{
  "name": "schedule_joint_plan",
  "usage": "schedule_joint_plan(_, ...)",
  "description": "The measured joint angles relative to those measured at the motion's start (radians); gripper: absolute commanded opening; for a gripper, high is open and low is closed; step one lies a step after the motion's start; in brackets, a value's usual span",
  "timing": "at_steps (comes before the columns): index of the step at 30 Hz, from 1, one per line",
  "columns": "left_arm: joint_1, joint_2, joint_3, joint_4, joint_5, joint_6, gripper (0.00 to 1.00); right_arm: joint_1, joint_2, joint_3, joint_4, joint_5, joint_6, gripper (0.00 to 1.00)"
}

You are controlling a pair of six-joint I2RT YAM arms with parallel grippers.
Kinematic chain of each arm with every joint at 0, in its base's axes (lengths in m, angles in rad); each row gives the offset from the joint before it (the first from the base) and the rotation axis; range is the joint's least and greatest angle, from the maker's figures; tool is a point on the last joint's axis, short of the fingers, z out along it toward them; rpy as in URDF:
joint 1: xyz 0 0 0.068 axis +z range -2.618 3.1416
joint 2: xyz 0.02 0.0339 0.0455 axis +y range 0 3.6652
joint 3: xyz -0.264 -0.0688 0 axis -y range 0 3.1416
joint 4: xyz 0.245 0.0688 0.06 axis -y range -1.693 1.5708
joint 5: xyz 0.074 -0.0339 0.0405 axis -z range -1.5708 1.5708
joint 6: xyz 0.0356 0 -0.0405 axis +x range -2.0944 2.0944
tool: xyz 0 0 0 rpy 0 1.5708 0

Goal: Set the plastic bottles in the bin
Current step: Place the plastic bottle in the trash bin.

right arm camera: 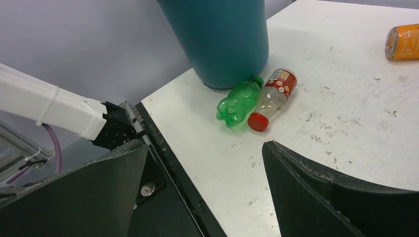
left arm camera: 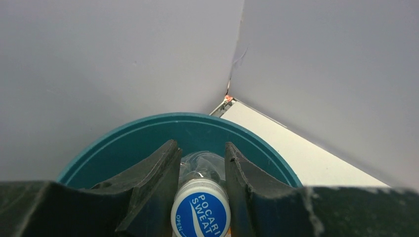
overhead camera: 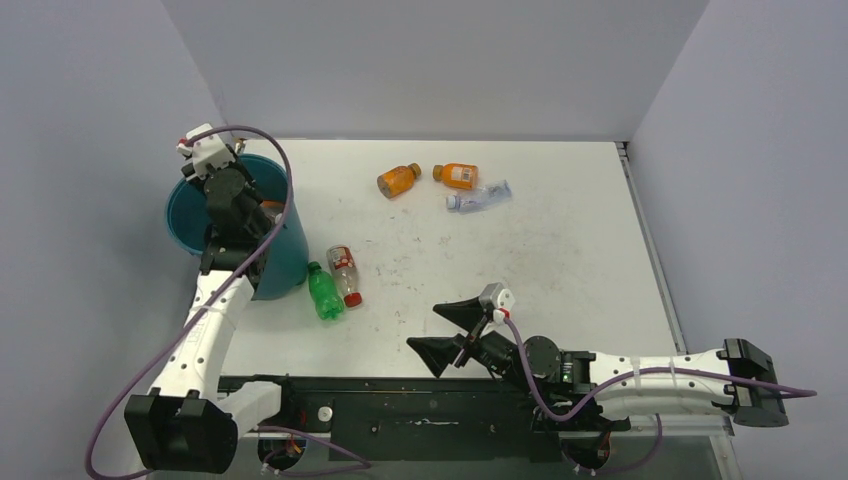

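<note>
My left gripper [overhead camera: 228, 190] hangs over the teal bin [overhead camera: 190, 215] and is shut on a clear bottle with a blue-and-white cap [left arm camera: 201, 212]. In the left wrist view the left gripper [left arm camera: 200, 145] has the bin's rim [left arm camera: 148, 126] below it. An orange bottle [overhead camera: 271, 208] shows inside the bin. A green bottle [overhead camera: 324, 291] and a clear red-capped bottle [overhead camera: 344, 273] lie side by side next to the bin. They also show in the right wrist view, the green one [right arm camera: 238, 102] and the red-capped one [right arm camera: 272, 98]. Two orange bottles [overhead camera: 398, 180] [overhead camera: 457, 175] and a clear blue-labelled bottle [overhead camera: 479, 197] lie at the back. My right gripper [overhead camera: 447, 332] is open and empty near the front edge.
The bin [right arm camera: 217, 39] stands at the table's left edge, close to the grey side wall. A black rail [overhead camera: 420, 405] runs along the near edge under the right arm. Grey walls enclose the table on the left, back and right.
</note>
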Motion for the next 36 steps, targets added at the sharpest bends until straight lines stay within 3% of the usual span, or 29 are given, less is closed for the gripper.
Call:
schedule_joint_plan(6, 0.036, 0.005, -0.053, -0.029, 0.043, -0.134, 0.0, -0.006, -0.014, -0.03, 0.002, 0.0, 0.001, 0.9)
schedule_joint_plan(15, 0.067, -0.079, -0.212, 0.064, 0.055, -0.264, 0.01, -0.011, -0.024, -0.047, 0.008, 0.0, 0.012, 0.9)
schedule_joint_plan(16, 0.069, -0.08, -0.215, 0.068, 0.055, -0.27, 0.08, -0.011, -0.024, -0.047, 0.008, 0.0, 0.015, 0.9)
schedule_joint_plan(19, 0.074, -0.086, -0.216, 0.063, 0.059, -0.283, 0.47, -0.011, -0.024, -0.047, 0.008, 0.0, 0.018, 0.9)
schedule_joint_plan(20, 0.075, -0.086, -0.211, 0.054, 0.062, -0.285, 0.56, -0.011, -0.025, -0.047, 0.008, 0.0, 0.019, 0.9)
schedule_joint_plan(26, 0.071, -0.086, -0.133, -0.099, 0.097, -0.295, 0.94, -0.011, -0.036, -0.047, 0.009, 0.0, 0.02, 0.9)
schedule_joint_plan(27, 0.069, -0.087, -0.116, -0.13, 0.1, -0.294, 0.97, -0.011, -0.035, -0.047, 0.008, 0.0, 0.02, 0.9)
schedule_joint_plan(36, 0.021, -0.16, 0.051, -0.266, 0.112, -0.266, 0.96, -0.011, -0.035, -0.047, 0.007, 0.0, 0.02, 0.9)
